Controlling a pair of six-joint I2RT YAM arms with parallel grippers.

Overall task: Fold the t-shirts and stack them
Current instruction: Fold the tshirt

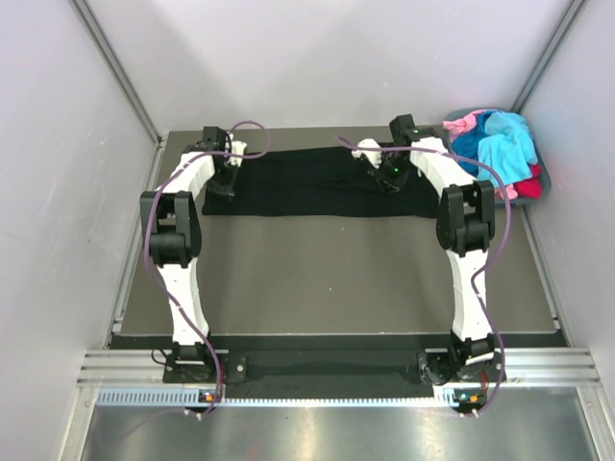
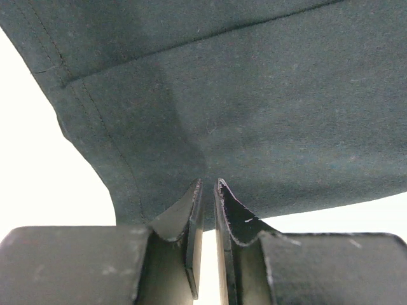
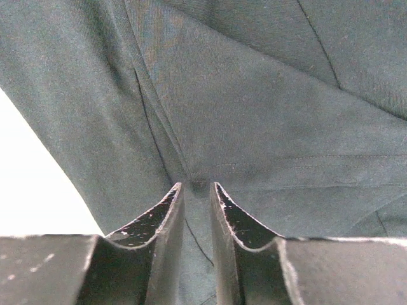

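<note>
A large black t-shirt (image 1: 307,187) lies in a long band across the far part of the table. My left gripper (image 1: 223,182) is at its left end. In the left wrist view the gripper (image 2: 208,184) is shut just above the black t-shirt (image 2: 254,95), whose hemmed edge lies to the left. My right gripper (image 1: 384,178) is near the shirt's right end. In the right wrist view the gripper (image 3: 197,185) is part open over a fold of the black t-shirt (image 3: 254,95), which runs down between the fingers. More t-shirts, turquoise (image 1: 509,139), blue (image 1: 471,144), pink (image 1: 461,123) and red (image 1: 530,182), are heaped in the basket.
The grey-blue basket (image 1: 527,200) stands at the back right corner, close to my right arm. The dark table (image 1: 317,279) stretches from the shirt to the arm bases. Pale walls close in the left, right and far sides.
</note>
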